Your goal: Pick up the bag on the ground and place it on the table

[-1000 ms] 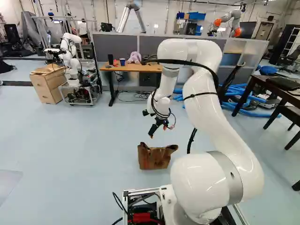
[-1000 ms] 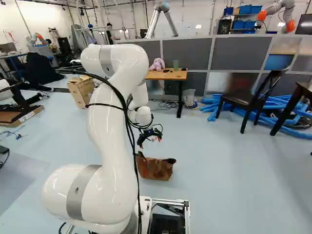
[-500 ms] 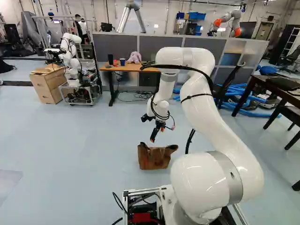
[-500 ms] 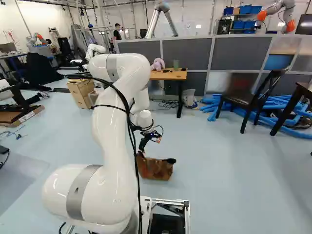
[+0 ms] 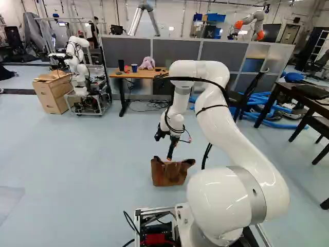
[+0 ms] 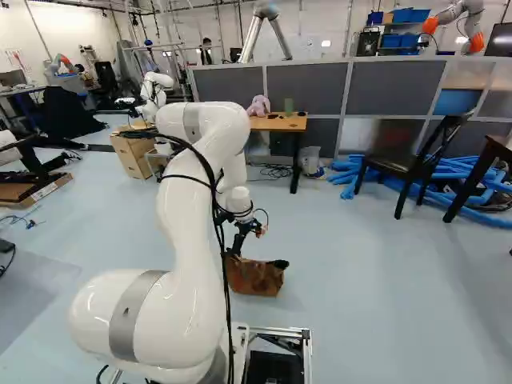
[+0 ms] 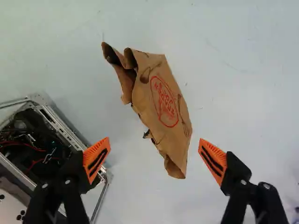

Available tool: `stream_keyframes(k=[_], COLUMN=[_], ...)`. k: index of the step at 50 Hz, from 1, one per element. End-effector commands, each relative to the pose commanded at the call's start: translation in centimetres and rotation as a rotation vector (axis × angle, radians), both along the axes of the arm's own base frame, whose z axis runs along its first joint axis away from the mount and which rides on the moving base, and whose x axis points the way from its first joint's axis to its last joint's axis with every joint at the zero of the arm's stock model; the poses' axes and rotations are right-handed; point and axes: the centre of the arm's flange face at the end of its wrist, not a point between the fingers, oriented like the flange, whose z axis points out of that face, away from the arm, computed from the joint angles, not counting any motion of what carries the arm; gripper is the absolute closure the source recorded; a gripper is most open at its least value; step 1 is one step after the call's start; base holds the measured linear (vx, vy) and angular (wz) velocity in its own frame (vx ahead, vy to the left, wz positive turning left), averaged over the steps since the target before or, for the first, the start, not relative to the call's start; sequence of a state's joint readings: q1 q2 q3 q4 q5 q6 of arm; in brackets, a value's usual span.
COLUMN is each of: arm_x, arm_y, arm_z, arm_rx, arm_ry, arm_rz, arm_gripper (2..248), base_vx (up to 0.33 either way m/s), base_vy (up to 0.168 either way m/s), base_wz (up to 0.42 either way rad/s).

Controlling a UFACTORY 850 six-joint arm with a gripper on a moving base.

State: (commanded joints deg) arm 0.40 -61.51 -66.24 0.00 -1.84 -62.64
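Nearest us, the white arm (image 5: 237, 128) arches forward and down, presumably so that the claw (image 7: 154, 147) may reach the brown bag (image 5: 168, 173) from above. We find the claw released: its orange pads (image 7: 96, 158) stand wide apart, with one end of the bag between them and the rest ahead. The bag sits upright on the floor (image 5: 82, 164), its creased mouth uppermost (a soft rim, we judge, likely to fold under a careless pinch). Well beyond, against the grey partition (image 5: 218, 54), stands the counter (image 5: 134, 75), bearing a plush toy (image 5: 147, 63); reaching it will probably require driving the base.
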Motion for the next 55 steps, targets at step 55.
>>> stream_keyframes(k=[55], arm_x=[0.9], arm_y=[0.0], arm_z=[-8.4], arm_rx=[-0.010], arm_ry=[0.044], arm_rz=[0.335], arm_gripper=[3], base_vx=[0.000], base_vy=[0.000], base_wz=[0.000])
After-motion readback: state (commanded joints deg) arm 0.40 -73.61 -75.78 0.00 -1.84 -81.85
